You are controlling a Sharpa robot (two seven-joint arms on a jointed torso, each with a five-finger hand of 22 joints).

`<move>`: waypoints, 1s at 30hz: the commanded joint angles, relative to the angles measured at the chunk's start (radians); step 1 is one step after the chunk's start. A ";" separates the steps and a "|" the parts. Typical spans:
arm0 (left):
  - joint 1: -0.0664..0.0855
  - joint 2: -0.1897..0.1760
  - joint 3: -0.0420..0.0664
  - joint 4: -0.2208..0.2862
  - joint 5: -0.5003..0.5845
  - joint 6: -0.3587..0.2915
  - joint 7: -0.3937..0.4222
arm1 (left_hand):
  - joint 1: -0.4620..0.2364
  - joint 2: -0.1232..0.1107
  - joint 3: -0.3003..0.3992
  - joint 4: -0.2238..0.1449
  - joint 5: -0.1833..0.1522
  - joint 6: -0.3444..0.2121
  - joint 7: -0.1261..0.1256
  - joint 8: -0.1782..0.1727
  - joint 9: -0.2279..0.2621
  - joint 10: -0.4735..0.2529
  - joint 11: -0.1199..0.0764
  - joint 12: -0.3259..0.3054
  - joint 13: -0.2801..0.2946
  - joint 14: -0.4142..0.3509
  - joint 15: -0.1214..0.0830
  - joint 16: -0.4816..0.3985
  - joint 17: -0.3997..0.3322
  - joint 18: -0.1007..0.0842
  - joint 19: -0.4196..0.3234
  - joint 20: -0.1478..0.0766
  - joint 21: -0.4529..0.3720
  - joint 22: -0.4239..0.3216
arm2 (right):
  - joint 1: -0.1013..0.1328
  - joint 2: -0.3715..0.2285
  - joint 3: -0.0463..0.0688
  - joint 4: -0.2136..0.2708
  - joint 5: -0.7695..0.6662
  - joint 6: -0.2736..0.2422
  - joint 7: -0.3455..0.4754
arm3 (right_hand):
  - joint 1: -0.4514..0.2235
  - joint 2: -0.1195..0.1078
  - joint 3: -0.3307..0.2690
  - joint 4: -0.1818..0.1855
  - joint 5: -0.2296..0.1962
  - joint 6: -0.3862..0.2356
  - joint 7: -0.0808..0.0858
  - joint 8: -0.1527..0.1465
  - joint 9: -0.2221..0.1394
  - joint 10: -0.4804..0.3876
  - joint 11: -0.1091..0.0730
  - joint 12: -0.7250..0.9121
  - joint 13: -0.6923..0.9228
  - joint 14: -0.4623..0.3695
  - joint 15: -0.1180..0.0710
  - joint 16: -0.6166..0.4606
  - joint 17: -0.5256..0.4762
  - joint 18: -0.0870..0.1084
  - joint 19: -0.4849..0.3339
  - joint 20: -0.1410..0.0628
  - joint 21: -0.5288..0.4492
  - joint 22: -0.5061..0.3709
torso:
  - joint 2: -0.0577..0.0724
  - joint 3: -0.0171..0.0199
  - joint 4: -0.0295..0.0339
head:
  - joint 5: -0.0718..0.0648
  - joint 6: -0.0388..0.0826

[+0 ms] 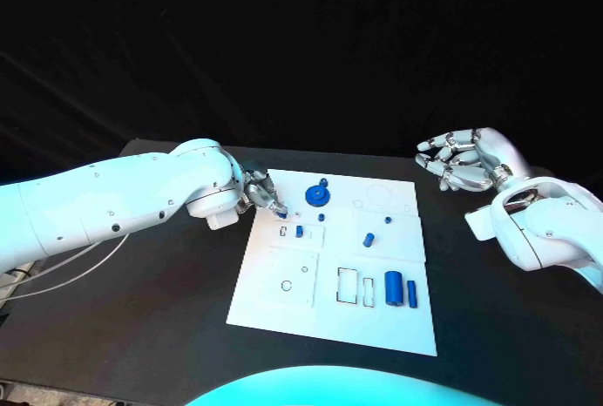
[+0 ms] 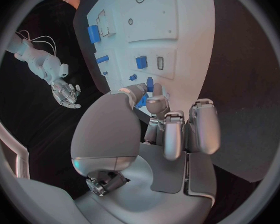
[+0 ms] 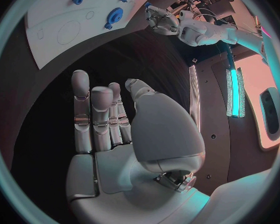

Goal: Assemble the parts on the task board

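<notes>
My left hand [image 1: 261, 195] is down at the far-left corner of the task board [image 1: 329, 312], thumb and a finger pinched on a small blue part [image 2: 150, 84] – I see it best in the left wrist view, poking up between the fingertips just above the board. The other fingers are tucked in beside it. Just past that hand, toward the right arm, the blue gear-shaped part [image 1: 319, 195] sits on the board, with a little blue peg [image 1: 321, 218] close by. Further along lies a slanted blue piece [image 1: 369, 240], then a blue cylinder [image 1: 393, 287] and a slim blue bar [image 1: 411, 292] side by side. My right hand [image 1: 463, 159] hovers off the board's far-right corner over the black table [image 1: 151, 336], fingers loose, spread and holding nothing.
</notes>
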 commanded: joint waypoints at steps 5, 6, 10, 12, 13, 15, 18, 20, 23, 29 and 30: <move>-0.024 -0.013 -0.003 0.047 -0.091 -0.018 0.030 | -0.015 -0.002 0.144 -0.130 0.007 0.003 -0.009 0.008 0.005 0.004 -0.005 -0.015 -0.013 0.107 -0.005 0.002 0.263 -0.008 0.003 -0.001 0.000 0.002 | -0.001 0.002 0.000 0.000 -0.003 0.004 0.006 | -0.010 -0.001 0.005 0.004 0.005 -0.005 0.000 0.003 0.002 -0.008 0.002 0.004 -0.001 0.008 0.000 -0.005 0.000 0.019 0.006 -0.003 -0.008 -0.002 | 0.002 -0.0002 -0.0042 | 0.006 0.002; -0.028 -0.014 -0.003 0.051 -0.102 -0.014 0.029 | -0.016 -0.003 0.146 -0.130 0.007 0.003 -0.009 0.009 0.006 0.004 -0.005 -0.016 -0.015 0.107 -0.005 0.002 0.263 -0.008 0.003 -0.001 0.000 0.002 | -0.001 0.002 0.000 0.000 -0.003 0.004 0.006 | -0.010 -0.001 0.005 0.004 0.005 -0.005 0.000 0.003 0.002 -0.008 0.002 0.004 -0.001 0.008 0.000 -0.005 0.000 0.019 0.006 -0.003 -0.008 -0.002 | 0.002 0.0001 -0.0036 | 0.005 0.000; -0.038 -0.015 -0.004 0.058 -0.125 -0.009 0.021 | -0.019 -0.006 0.151 -0.132 0.006 0.003 -0.009 0.011 0.007 0.004 -0.006 -0.021 -0.020 0.107 -0.005 0.002 0.263 -0.008 0.003 -0.001 -0.001 0.001 | -0.002 0.002 0.000 0.002 -0.003 0.004 0.006 | -0.011 -0.001 0.005 0.005 0.006 -0.005 0.000 0.004 0.002 -0.009 0.002 0.004 -0.002 0.008 0.000 -0.007 -0.001 0.019 0.006 -0.003 -0.009 -0.003 | 0.001 0.0005 -0.0034 | 0.006 -0.001; -0.040 -0.015 -0.004 0.058 -0.130 -0.010 0.015 | -0.020 -0.007 0.153 -0.132 0.006 0.003 -0.009 0.012 0.007 0.003 -0.006 -0.024 -0.025 0.107 -0.005 0.002 0.263 -0.008 0.002 -0.001 -0.001 0.000 | -0.002 0.002 0.000 0.002 -0.003 0.004 0.006 | -0.012 0.000 0.005 0.006 0.007 -0.005 0.000 0.004 0.002 -0.009 0.002 0.004 -0.002 0.008 0.000 -0.007 0.000 0.019 0.006 -0.003 -0.010 -0.003 | 0.001 0.0006 -0.0025 | 0.005 -0.001; -0.041 -0.015 -0.004 0.058 -0.133 -0.010 0.012 | -0.020 -0.007 0.153 -0.132 0.006 0.003 -0.009 0.012 0.007 0.003 -0.006 -0.024 -0.025 0.107 -0.005 0.002 0.263 -0.008 0.002 -0.001 -0.001 0.000 | -0.002 0.001 0.000 0.002 -0.003 0.004 0.006 | -0.012 0.000 0.005 0.006 0.007 -0.005 0.000 0.004 0.002 -0.009 0.002 0.004 -0.002 0.008 0.000 -0.007 0.000 0.019 0.006 -0.003 -0.010 -0.003 | 0.002 0.0003 -0.0025 | 0.005 -0.001; -0.042 -0.014 -0.004 0.059 -0.138 -0.010 0.006 | -0.022 -0.007 0.154 -0.132 0.006 0.003 -0.009 0.013 0.008 0.002 -0.006 -0.025 -0.026 0.107 -0.005 0.002 0.263 -0.008 0.002 -0.001 -0.001 0.000 | -0.002 0.001 0.000 0.002 -0.003 0.004 0.006 | -0.012 0.000 0.005 0.006 0.007 -0.005 0.000 0.004 0.002 -0.009 0.002 0.004 -0.002 0.008 0.000 -0.007 0.000 0.019 0.006 -0.003 -0.010 -0.003 | 0.001 0.0004 -0.0028 | 0.006 -0.002; -0.044 -0.012 -0.004 0.059 -0.148 -0.006 -0.003 | -0.025 -0.008 0.158 -0.133 0.006 0.003 -0.010 0.014 0.009 0.004 -0.006 -0.026 -0.027 0.107 -0.006 0.002 0.263 -0.008 0.003 -0.001 -0.001 0.001 | -0.002 0.001 0.000 0.002 -0.003 0.004 0.005 | -0.012 0.000 0.005 0.006 0.007 -0.005 0.000 0.004 0.002 -0.009 0.002 0.004 -0.002 0.008 0.000 -0.007 0.000 0.019 0.006 -0.003 -0.010 -0.003 | 0.001 0.0006 -0.0030 | 0.007 -0.003; -0.044 -0.011 -0.004 0.059 -0.153 -0.004 -0.008 | -0.030 -0.010 0.161 -0.133 0.006 0.004 -0.011 0.017 0.010 0.006 -0.007 -0.026 -0.029 0.107 -0.006 0.002 0.263 -0.008 0.003 -0.001 0.000 0.003 | -0.002 0.001 0.000 0.002 -0.003 0.004 0.005 | -0.012 0.000 0.005 0.006 0.007 -0.005 0.000 0.004 0.002 -0.009 0.002 0.004 -0.002 0.008 0.000 -0.007 0.000 0.019 0.006 -0.003 -0.010 -0.003 | 0.001 0.0005 -0.0031 | 0.006 -0.005; -0.045 -0.009 -0.005 0.058 -0.159 0.002 -0.015 | -0.040 -0.013 0.169 -0.133 0.006 0.005 -0.013 0.023 0.014 0.011 -0.009 -0.028 -0.034 0.107 -0.007 0.002 0.263 -0.009 0.004 -0.001 0.001 0.004 | -0.002 0.000 0.000 0.003 -0.003 0.004 0.005 | -0.014 0.000 0.005 0.007 0.009 -0.005 0.000 0.004 0.002 -0.009 0.002 0.005 -0.002 0.008 0.000 -0.007 0.000 0.019 0.007 -0.003 -0.010 -0.003 | 0.002 0.0003 -0.0029 | 0.005 -0.006; -0.047 -0.007 -0.005 0.059 -0.167 0.033 -0.026 | -0.045 -0.015 0.173 -0.134 0.006 0.006 -0.014 0.027 0.016 0.012 -0.009 -0.030 -0.038 0.107 -0.008 0.002 0.263 -0.008 0.004 -0.002 0.001 0.004 | -0.003 -0.001 0.000 0.003 -0.003 0.005 0.005 | -0.014 0.000 0.005 0.007 0.009 -0.005 0.000 0.005 0.002 -0.009 0.002 0.005 -0.002 0.008 0.000 -0.007 0.000 0.019 0.007 -0.003 -0.010 -0.003 | 0.002 -0.0001 -0.0024 | 0.006 -0.008; -0.047 -0.007 -0.005 0.060 -0.168 0.035 -0.026 | -0.046 -0.015 0.174 -0.135 0.006 0.005 -0.015 0.027 0.016 0.012 -0.010 -0.032 -0.040 0.107 -0.008 0.002 0.263 -0.008 0.004 -0.002 0.000 0.003 | -0.003 -0.001 0.000 0.003 -0.003 0.005 0.005 | -0.014 0.001 0.006 0.008 0.011 -0.005 0.000 0.005 0.002 -0.009 0.002 0.005 -0.003 0.008 0.000 -0.008 0.000 0.019 0.007 -0.003 -0.011 -0.004 | 0.002 -0.0001 -0.0025 | 0.007 -0.008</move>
